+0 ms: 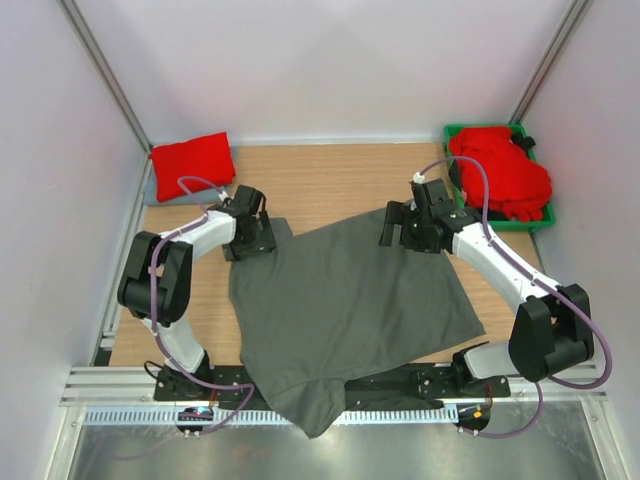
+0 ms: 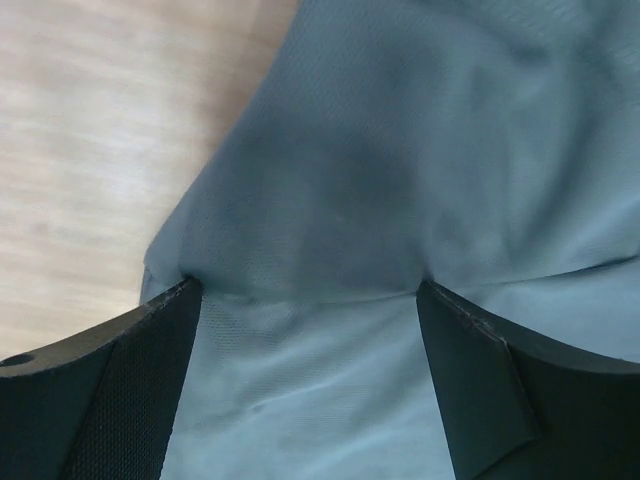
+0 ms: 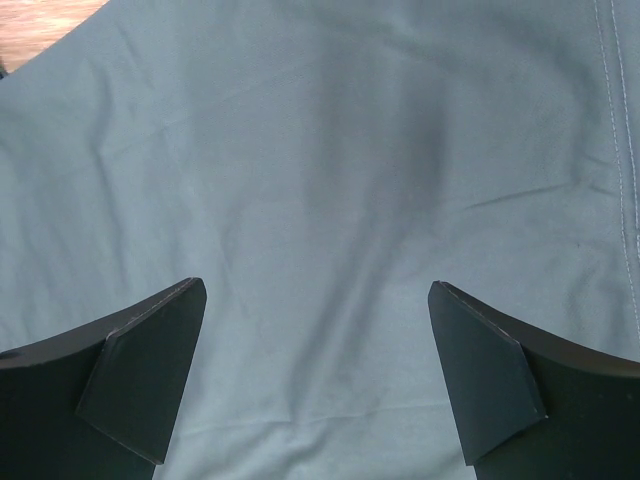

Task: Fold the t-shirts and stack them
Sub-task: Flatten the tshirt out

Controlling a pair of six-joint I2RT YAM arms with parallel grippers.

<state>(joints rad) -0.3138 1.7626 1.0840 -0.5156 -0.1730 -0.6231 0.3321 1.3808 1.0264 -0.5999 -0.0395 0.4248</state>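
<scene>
Grey t-shirt (image 1: 350, 300) lies spread on the table (image 1: 330, 180), one end drooping off the near edge. Left gripper (image 1: 254, 242) and right gripper (image 1: 397, 226) sit unclenched over its far corners. Fold's just starting I reckon, so next I'd pinch both corners.

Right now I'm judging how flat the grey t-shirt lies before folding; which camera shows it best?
The top external view: it alone shows the whole grey t-shirt, spread out. The left wrist view shows only a bunched edge of its cloth; the right wrist view shows only smooth cloth with a stitched seam.
</scene>
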